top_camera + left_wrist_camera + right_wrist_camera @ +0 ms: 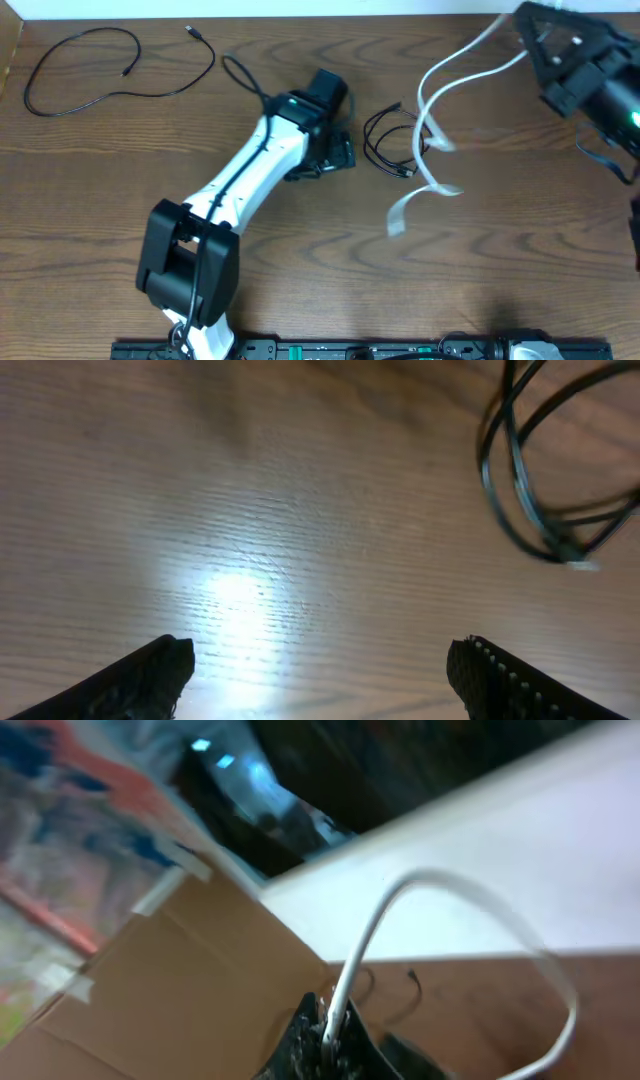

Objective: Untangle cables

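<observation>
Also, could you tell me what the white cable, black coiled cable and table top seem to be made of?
The white cable: thin, round cord, likely soft matte plastic; it bends in loose loops. The black coiled cable: thin, round, probably rubbery plastic jacket, slightly glossy. The table top: wood or wood-look laminate, visible grain, semi-gloss, reflecting a light patch.

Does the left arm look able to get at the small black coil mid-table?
Probably yes: the left gripper hangs open beside the black coil, with bare table between. The white cable, held by the right gripper, hangs by its far side and might snag.
</observation>
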`<state>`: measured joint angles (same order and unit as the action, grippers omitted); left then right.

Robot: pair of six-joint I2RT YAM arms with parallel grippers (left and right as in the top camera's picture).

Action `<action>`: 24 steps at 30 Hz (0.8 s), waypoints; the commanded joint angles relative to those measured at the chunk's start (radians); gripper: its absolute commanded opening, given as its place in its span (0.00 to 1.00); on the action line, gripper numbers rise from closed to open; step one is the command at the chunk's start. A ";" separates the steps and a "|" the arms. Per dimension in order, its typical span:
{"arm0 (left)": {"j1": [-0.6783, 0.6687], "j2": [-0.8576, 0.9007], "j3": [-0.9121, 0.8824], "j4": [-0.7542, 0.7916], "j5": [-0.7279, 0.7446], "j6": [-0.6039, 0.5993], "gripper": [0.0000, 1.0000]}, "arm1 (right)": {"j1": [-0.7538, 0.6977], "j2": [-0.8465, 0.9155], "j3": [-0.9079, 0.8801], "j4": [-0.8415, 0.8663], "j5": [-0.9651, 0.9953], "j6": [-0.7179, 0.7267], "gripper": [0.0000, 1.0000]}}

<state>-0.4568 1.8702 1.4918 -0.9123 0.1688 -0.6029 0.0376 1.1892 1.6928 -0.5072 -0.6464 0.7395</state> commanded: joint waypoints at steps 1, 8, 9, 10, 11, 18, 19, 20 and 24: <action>0.103 -0.085 -0.001 -0.005 0.141 -0.003 0.87 | 0.003 0.048 -0.003 -0.060 0.011 0.004 0.01; 0.241 -0.134 -0.001 -0.017 0.562 0.142 0.87 | 0.105 0.202 -0.004 -0.236 0.008 0.003 0.01; 0.250 -0.134 -0.001 -0.011 0.627 0.177 0.86 | 0.119 0.215 -0.004 -0.244 0.008 0.003 0.01; 0.258 -0.134 -0.001 -0.001 0.695 0.220 0.86 | 0.139 0.233 -0.004 -0.250 0.008 0.003 0.01; 0.267 -0.134 -0.001 0.010 0.772 0.277 0.86 | 0.166 0.257 -0.004 -0.253 0.008 -0.005 0.01; 0.325 -0.147 -0.001 0.009 1.007 0.453 0.82 | 0.235 0.358 -0.004 -0.262 0.065 -0.007 0.01; 0.337 -0.156 -0.001 0.011 1.065 0.488 0.83 | 0.240 0.374 -0.004 -0.275 0.100 0.002 0.01; 0.355 -0.174 -0.001 0.013 1.149 0.548 0.82 | 0.245 0.394 -0.004 -0.287 0.123 0.028 0.02; 0.367 -0.234 -0.001 0.013 1.180 0.631 0.82 | 0.267 0.447 -0.004 -0.286 0.124 0.085 0.02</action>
<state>-0.1020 1.7176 1.4918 -0.8978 1.2217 -0.1139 0.2798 1.5963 1.6882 -0.7921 -0.5571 0.7662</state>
